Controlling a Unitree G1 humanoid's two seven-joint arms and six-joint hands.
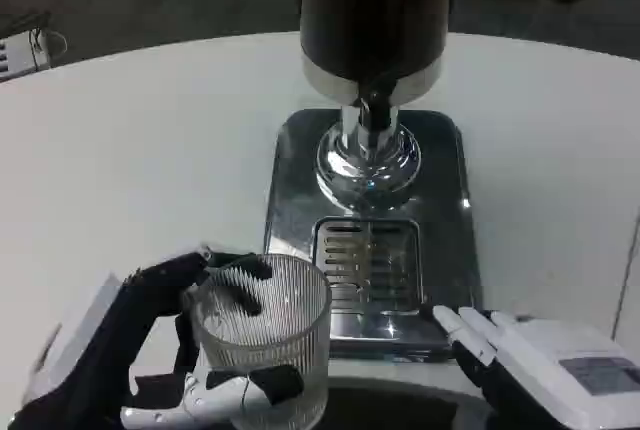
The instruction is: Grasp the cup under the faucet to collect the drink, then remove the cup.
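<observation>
I have the left hand (pixel 165 350) wrapped around the cup (pixel 262 340), fingers clamped on its ribbed glass wall, and the cup stands upright. It sits off the drip grille (pixel 368 265), near and to the left of it, while the faucet (pixel 374 110) hangs beyond the grille's far edge. I judge the coming move runs right and away from me. My right hand (pixel 540 360) rests by the grille's near right corner, fingers loosely apart, holding nothing. White table (pixel 130 150) lies open on the left.

Head view: camera is looking moderately down from the robot's head or chest, facing forward across the white table (pixel 130 140), sitting close above it.
</observation>
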